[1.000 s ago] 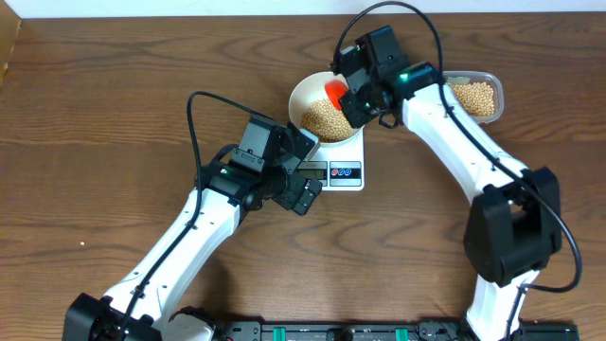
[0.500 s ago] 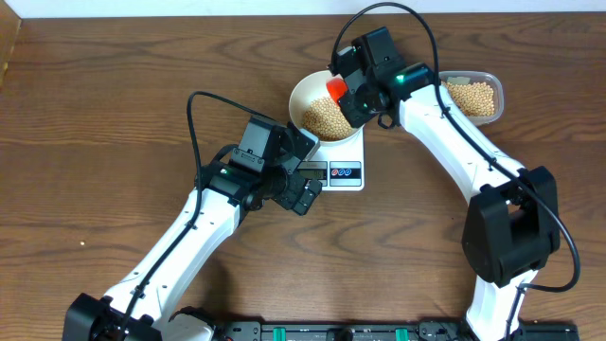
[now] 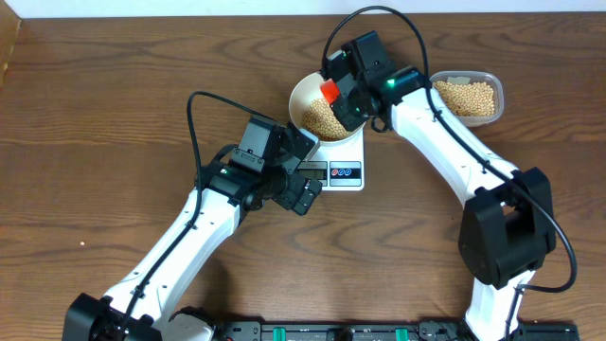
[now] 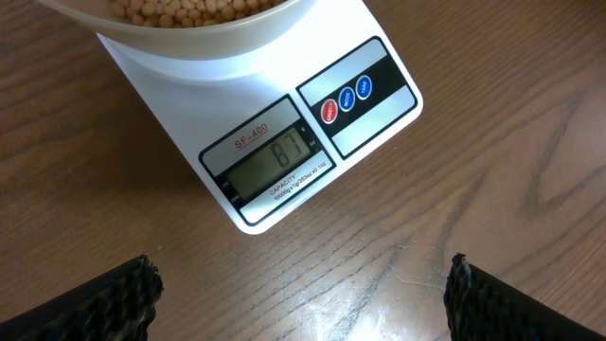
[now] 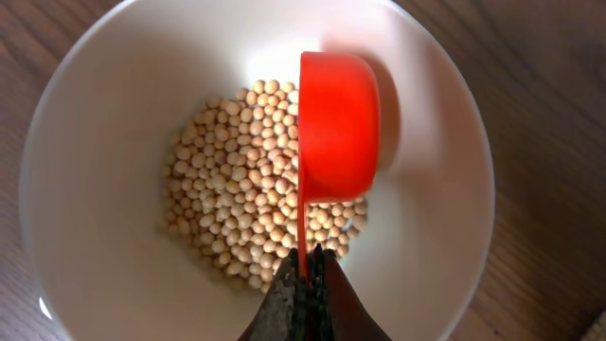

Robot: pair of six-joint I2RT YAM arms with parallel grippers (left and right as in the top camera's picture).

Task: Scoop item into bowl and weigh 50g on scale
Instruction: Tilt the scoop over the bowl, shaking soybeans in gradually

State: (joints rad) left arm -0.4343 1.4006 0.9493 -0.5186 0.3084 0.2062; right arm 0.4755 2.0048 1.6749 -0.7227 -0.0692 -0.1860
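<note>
The white bowl (image 3: 305, 95) stands on the white scale (image 3: 348, 157) and holds a heap of tan beans (image 3: 320, 117). In the right wrist view the beans (image 5: 237, 204) lie in the bowl (image 5: 104, 123). My right gripper (image 5: 305, 270) is shut on the thin handle of a red scoop (image 5: 336, 128), held on its side over the beans; it shows red in the overhead view (image 3: 329, 92). My left gripper (image 4: 298, 298) is open and empty over the wood in front of the scale (image 4: 379, 114), whose display (image 4: 275, 156) reads 87.
A clear plastic tub (image 3: 466, 95) with more beans stands at the back right, beside the right arm. The scale's red and blue buttons (image 4: 347, 98) face my left gripper. Brown wooden table (image 3: 95, 114) all around.
My right gripper with the red scoop has moved a little left and toward the front over the bowl. The left arm has not moved.
</note>
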